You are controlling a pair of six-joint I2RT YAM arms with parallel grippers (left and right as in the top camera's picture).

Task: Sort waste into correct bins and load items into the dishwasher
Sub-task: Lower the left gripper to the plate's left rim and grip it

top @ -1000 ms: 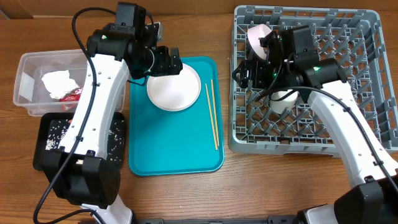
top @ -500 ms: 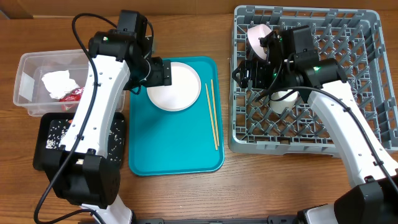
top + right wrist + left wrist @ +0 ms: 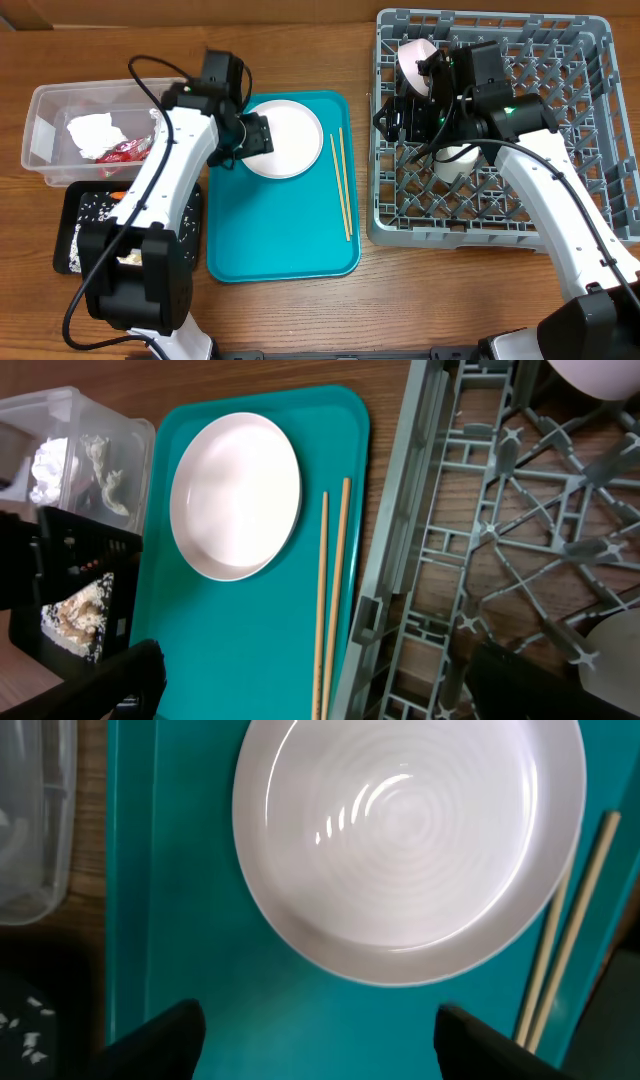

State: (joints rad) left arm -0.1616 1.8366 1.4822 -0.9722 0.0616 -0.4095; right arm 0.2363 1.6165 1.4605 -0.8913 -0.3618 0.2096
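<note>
A: Plate [image 3: 283, 137] sits at teal tray's [image 3: 280, 240] far edge, unmoved; left gripper [image 3: 318, 1025] has swung to its left rim.
B: Jaws apart, nothing held yet. Grasp looks next, then the dish rack [image 3: 590, 90].

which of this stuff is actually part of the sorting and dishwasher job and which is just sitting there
Part of the job:
white plate
chopsticks
bowl and cup in the dish rack
tissue and red wrapper in the clear tub
black tray with rice

Just there:
teal tray
wooden table
</note>
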